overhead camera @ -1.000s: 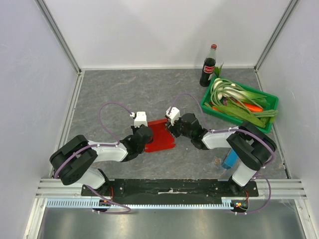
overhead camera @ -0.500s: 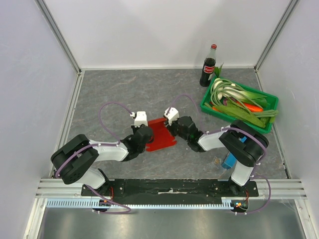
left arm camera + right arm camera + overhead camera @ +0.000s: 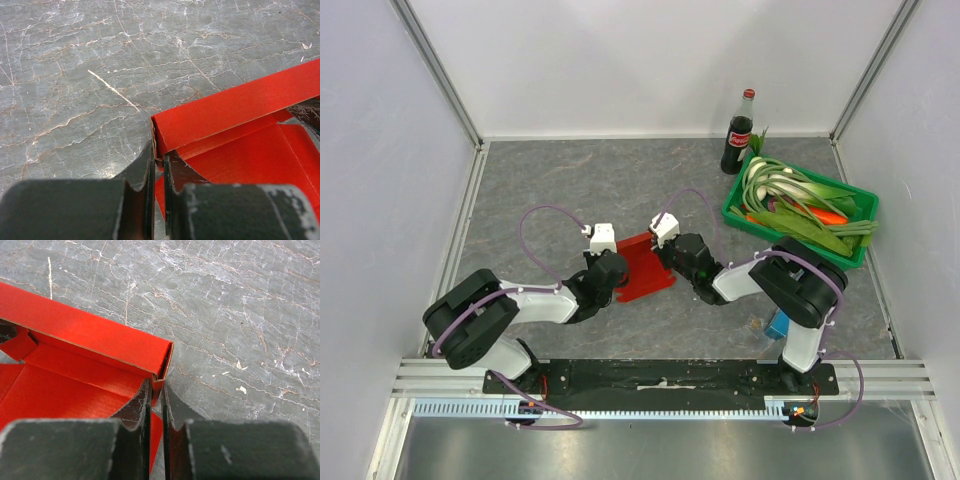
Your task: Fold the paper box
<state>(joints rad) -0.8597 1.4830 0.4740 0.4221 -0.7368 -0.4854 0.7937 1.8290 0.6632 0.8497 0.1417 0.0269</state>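
Note:
The red paper box (image 3: 642, 268) lies partly folded on the grey table between both arms. In the left wrist view its far wall (image 3: 235, 112) stands up and my left gripper (image 3: 159, 162) is shut on the box's left side wall at the corner. In the right wrist view the same wall (image 3: 85, 330) stands up and my right gripper (image 3: 156, 392) is shut on the right side wall at its corner. In the top view the left gripper (image 3: 614, 275) and the right gripper (image 3: 672, 262) flank the box closely.
A green crate (image 3: 800, 211) of vegetables sits at the right rear, a cola bottle (image 3: 738, 133) behind it. A blue oblong box (image 3: 781, 322) lies by the right arm's base. Enclosure walls ring the table (image 3: 570, 180).
The right arm's elbow has swung in toward the box and the box has shifted and turned slightly. The left gripper has kept its hold on the box's side, and the right gripper has just closed on the other side.

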